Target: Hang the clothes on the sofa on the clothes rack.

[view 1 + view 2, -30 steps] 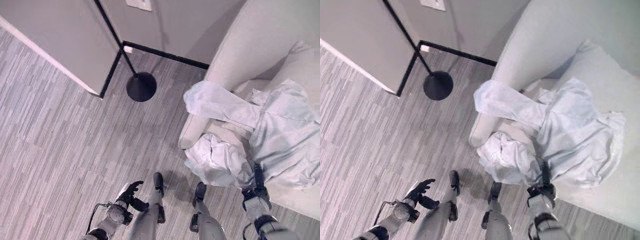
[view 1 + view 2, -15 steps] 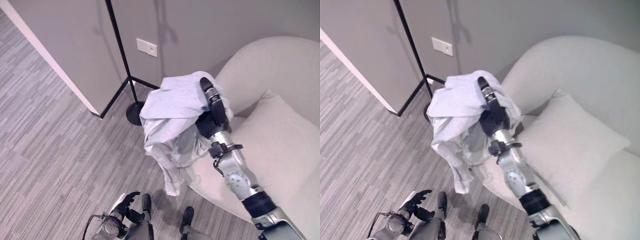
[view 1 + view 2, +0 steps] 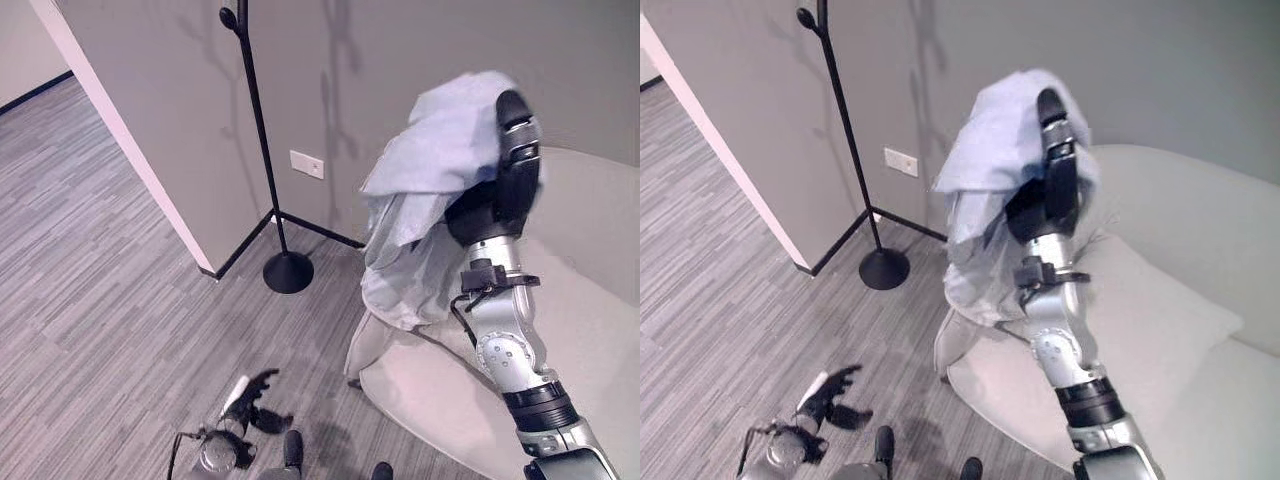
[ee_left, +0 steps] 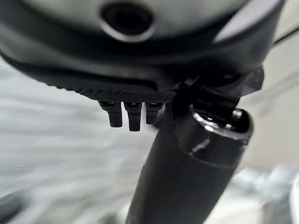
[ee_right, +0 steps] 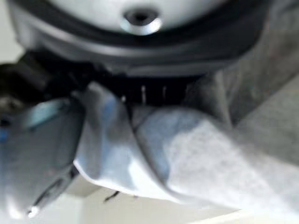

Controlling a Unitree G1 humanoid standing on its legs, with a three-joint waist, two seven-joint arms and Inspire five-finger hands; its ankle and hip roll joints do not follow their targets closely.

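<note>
Grey plank flooring (image 3: 110, 260) runs up to a plain grey wall (image 3: 400, 60), where a slim black metal clothes rack (image 3: 255, 130) stands on a round base, its top hook bare. Beside it sits a pale rounded upholstered sofa (image 3: 1180, 230) with a matching cushion (image 3: 1140, 320). The right hand (image 3: 505, 175) is raised high above the sofa, fingers clenched on a bunched light-blue fabric garment (image 3: 430, 170); the right wrist view shows cloth wrapped against the palm. The garment drapes over and behind the hand, its lower folds hanging clear of the seat, presumably lifted so for carrying across. Rack and garment are well apart. The left hand (image 3: 250, 395) hangs low by the floor, fingers relaxed and holding nothing. Hanging is not yet done.
</note>
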